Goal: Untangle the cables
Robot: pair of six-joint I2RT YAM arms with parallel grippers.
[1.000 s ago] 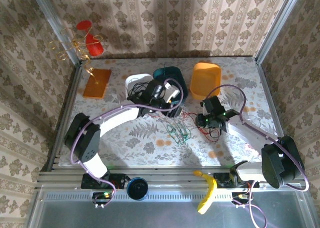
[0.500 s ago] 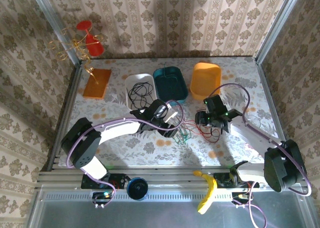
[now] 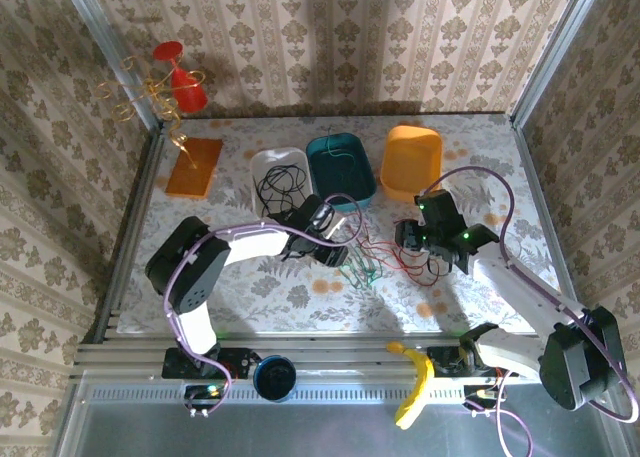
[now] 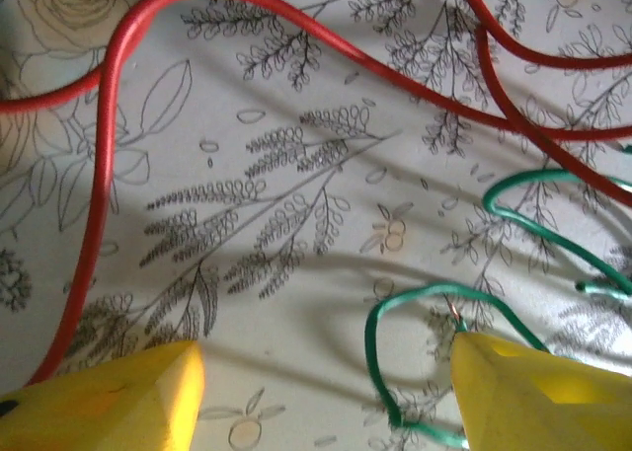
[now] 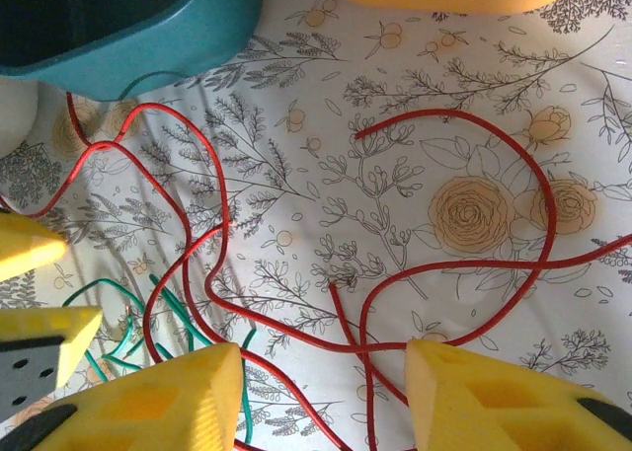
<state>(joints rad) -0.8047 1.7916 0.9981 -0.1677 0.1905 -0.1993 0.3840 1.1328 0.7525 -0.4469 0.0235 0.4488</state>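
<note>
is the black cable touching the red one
Apart. The top view shows the black cable coiled inside the white bin, while the red cable lies out on the table, outside the bin's wall.

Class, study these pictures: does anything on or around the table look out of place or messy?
Yes: the red cable and green cable sprawl in crossed loops on the table, while the black cable sits coiled in the white bin.

No text, label or number can be read.
The white flexible table cover (image 3: pixel 260 289) carries printed flowers and leaves (no letters among them); the beige wallpaper (image 3: pixel 400 37) carries ornaments.
</note>
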